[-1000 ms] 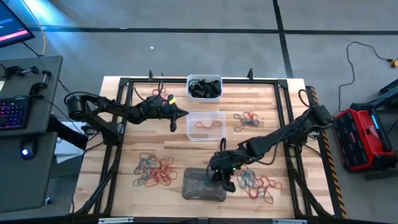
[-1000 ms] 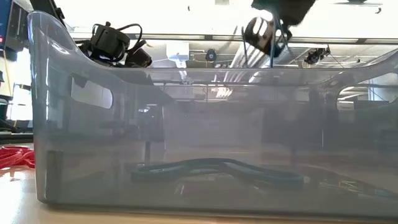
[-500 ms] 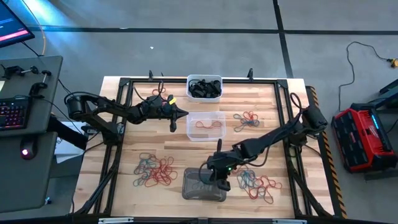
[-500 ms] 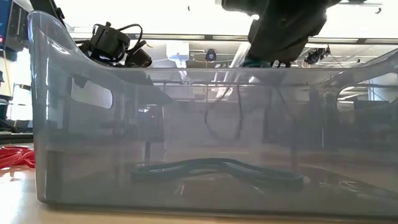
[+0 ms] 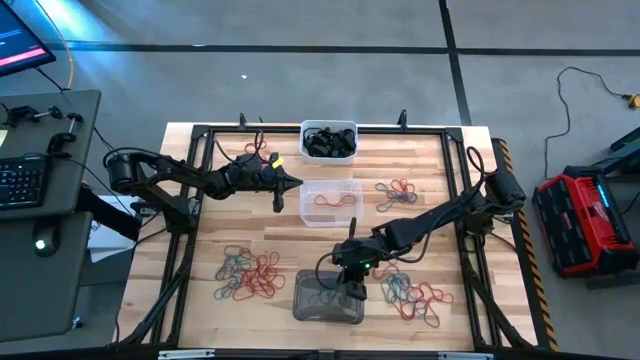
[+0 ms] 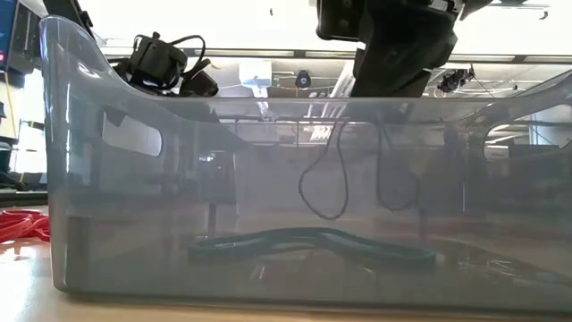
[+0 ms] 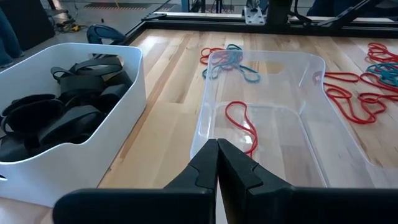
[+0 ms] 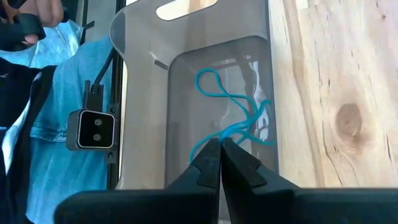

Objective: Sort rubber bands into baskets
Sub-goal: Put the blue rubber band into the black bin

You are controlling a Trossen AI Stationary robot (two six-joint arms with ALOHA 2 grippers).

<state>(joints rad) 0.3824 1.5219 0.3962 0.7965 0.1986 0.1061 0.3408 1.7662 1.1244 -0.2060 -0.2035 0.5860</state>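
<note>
Over the grey basket (image 5: 328, 299) our right gripper (image 8: 219, 144) pinches a teal rubber band (image 8: 231, 127) dangling inside it, so we should open well within its walls, while our left gripper (image 7: 217, 149) waits closed beside the clear basket (image 7: 261, 118).

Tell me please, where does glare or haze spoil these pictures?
Low view: the grey basket fills the frame, its translucent wall hazing everything behind, and bright ceiling light washes out the top. High view: even light, soft shadows. Left wrist view: the clear basket shows mild glints. Right wrist view: the right claw looks soft.
</note>
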